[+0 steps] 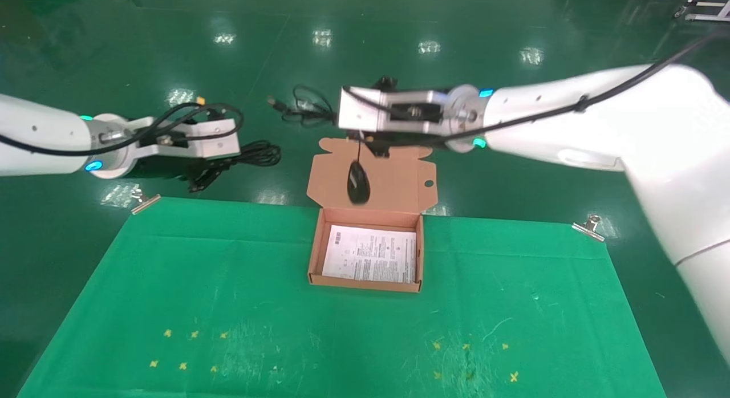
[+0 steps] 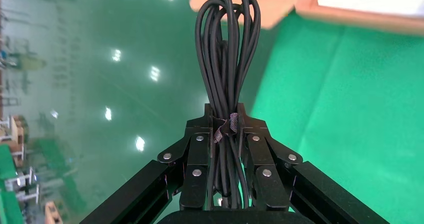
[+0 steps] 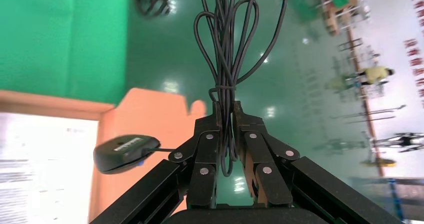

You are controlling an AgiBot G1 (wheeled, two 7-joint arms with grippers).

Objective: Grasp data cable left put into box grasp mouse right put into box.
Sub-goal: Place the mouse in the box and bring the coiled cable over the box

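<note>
The left gripper [image 2: 225, 121] has its fingers [image 2: 197, 149] pinched tight around the data cable [image 2: 227, 59], clamping the looped bundle at its taped middle so the loops fan out beyond the fingertips and the rest trails back between them. In the head view that gripper [image 1: 199, 178] hangs off the far left edge of the green counter [image 1: 239, 284], with the cable [image 1: 251, 154] sticking out toward the box [image 1: 365, 275]. The right gripper [image 3: 226, 116] is closed on the bunched thin cord [image 3: 235, 49] of the mouse [image 3: 125, 153], not on its body. The mouse [image 1: 358, 182] dangles below the fingers on a single strand, in front of the raised lid [image 1: 393, 175], above and behind the open tray where the white sheet [image 1: 369, 254] lies.
</note>
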